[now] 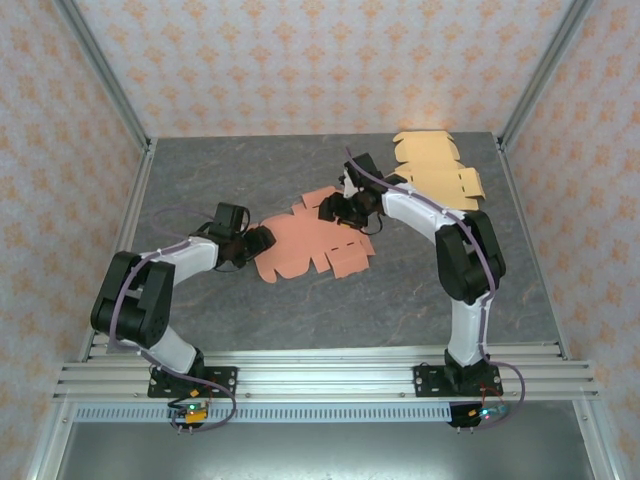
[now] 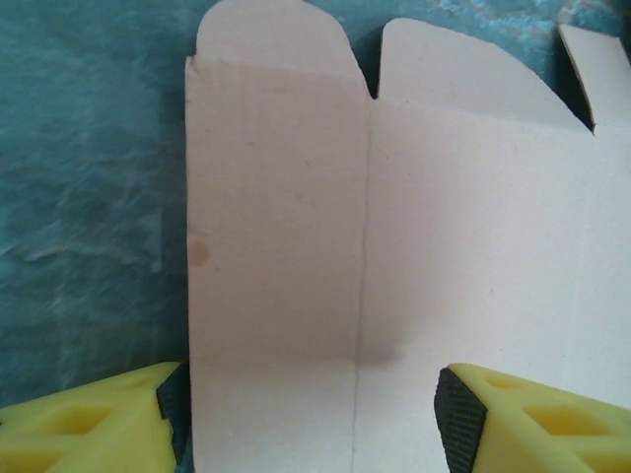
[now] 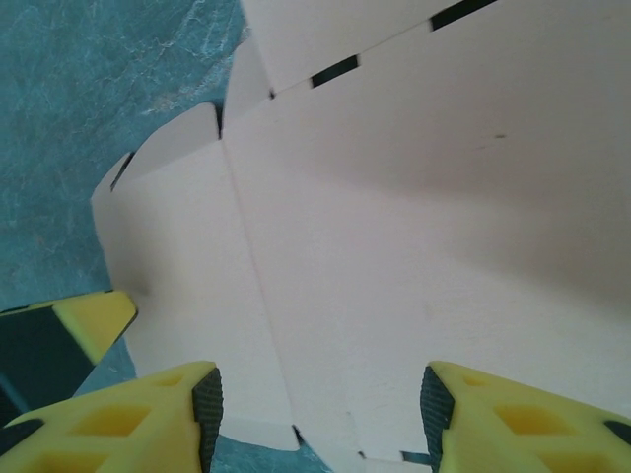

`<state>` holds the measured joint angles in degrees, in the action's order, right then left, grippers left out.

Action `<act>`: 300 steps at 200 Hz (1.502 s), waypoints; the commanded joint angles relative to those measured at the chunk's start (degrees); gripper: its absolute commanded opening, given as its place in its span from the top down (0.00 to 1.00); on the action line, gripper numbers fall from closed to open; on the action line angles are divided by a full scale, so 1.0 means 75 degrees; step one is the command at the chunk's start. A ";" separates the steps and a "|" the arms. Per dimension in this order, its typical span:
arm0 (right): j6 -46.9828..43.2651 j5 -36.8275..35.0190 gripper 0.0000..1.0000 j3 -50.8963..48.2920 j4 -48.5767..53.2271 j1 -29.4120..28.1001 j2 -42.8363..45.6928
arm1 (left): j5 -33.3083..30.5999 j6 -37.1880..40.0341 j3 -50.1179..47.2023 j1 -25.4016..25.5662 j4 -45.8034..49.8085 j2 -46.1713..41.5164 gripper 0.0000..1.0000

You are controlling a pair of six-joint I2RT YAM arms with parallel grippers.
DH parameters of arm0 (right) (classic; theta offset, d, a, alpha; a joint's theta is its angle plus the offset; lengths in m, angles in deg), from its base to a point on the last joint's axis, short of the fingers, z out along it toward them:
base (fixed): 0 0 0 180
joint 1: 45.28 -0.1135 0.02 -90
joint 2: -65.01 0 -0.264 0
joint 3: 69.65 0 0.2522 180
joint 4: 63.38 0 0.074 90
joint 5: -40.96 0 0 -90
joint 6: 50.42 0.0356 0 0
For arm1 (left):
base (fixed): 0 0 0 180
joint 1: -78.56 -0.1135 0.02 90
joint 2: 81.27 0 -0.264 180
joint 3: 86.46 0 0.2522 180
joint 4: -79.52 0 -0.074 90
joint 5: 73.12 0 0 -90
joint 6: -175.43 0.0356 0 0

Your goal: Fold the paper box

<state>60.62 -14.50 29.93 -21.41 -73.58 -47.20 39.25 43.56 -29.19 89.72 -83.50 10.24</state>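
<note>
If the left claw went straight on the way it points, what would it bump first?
The pink paper box, most likely: the flat sheet lies right ahead, between the fingers of the left claw. Depth unclear.

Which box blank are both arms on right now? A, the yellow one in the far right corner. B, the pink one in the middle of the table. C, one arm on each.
B: from above, the left pincer and the right pincer both sit at the edges of the pink blank, while the yellow blank lies apart by itself.
</note>
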 commanded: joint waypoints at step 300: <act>0.4874 -0.0480 0.09 0.3360 0.1929 0.0744 0.0311 | -0.1283 0.6707 0.3549 0.1628 0.2564 -0.2788 1.00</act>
<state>88.77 -17.14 49.60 -19.92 -67.65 -40.75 35.84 80.11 -3.03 100.06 -70.56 -10.05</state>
